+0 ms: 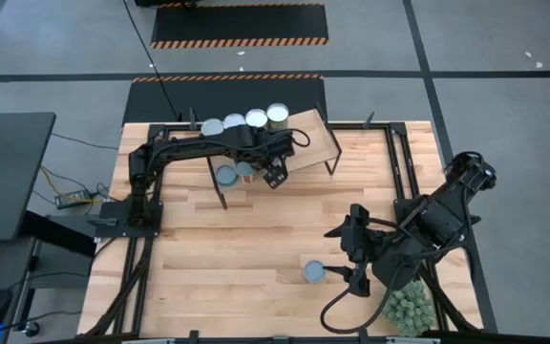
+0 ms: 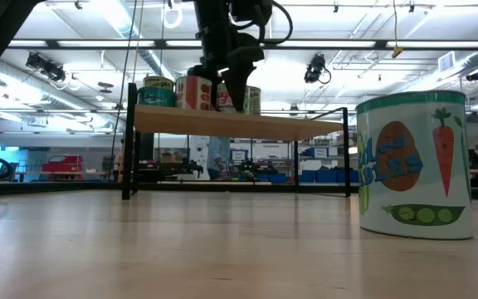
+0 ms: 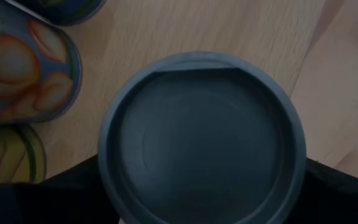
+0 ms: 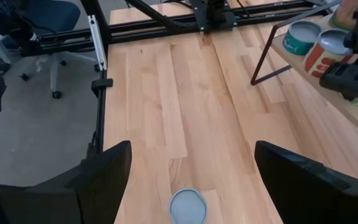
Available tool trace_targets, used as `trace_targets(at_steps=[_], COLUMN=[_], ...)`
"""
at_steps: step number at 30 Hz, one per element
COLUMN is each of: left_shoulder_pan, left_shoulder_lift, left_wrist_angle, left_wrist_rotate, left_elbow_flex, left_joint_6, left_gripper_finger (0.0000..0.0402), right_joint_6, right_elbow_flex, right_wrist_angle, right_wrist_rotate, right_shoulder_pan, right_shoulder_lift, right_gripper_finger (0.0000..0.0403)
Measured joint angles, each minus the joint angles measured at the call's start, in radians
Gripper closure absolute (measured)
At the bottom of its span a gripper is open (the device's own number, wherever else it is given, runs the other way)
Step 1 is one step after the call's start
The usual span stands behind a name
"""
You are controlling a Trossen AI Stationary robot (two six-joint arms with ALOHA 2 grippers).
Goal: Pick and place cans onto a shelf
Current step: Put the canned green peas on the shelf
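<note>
We see the cans gathered on the shelf (image 1: pixel 308 143), a pale wood plank on thin black legs: four round silvery tops in a row (image 1: pixel 242 121) along its far edge, two more (image 1: pixel 225 175) nearer. One printed can (image 1: pixel 314 272) stands apart on the slatted tabletop (image 1: pixel 256 248). Our left gripper (image 1: pixel 273 175) hangs over the shelf, its dark fingers closed around a can whose smooth grey-blue lid (image 3: pixel 201 140) fills the wrist view. Our right gripper (image 1: pixel 353 258) hangs well above the lone can, fingers spread wide. A spiky green plant ball (image 1: pixel 410 308) rests near the right arm.
</note>
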State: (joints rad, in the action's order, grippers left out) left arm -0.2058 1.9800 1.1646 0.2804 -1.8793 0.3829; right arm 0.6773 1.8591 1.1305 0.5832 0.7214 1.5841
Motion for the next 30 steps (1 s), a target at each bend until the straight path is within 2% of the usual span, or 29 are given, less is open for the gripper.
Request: trace_targets(at_steps=[22,30], left_shoulder_pan=[0.003,0.003], left_shoulder_lift=[0.000,0.003], left_wrist_angle=[0.017,0.047], left_wrist_rotate=[0.033,0.071], left_elbow_flex=[-0.003,-0.124], left_joint_6=[-0.066,-0.084], left_gripper_finger=[0.0083,0.0083], right_joint_6=[-0.005,-0.007], right_elbow_flex=[0.000,0.000], right_wrist_angle=[0.000,0.001], right_wrist_rotate=[-0.005,-0.005], right_shoulder_pan=[-0.012,-0.016], right_shoulder_lift=[0.000,0.000], right_gripper_finger=[0.0055,0.0055])
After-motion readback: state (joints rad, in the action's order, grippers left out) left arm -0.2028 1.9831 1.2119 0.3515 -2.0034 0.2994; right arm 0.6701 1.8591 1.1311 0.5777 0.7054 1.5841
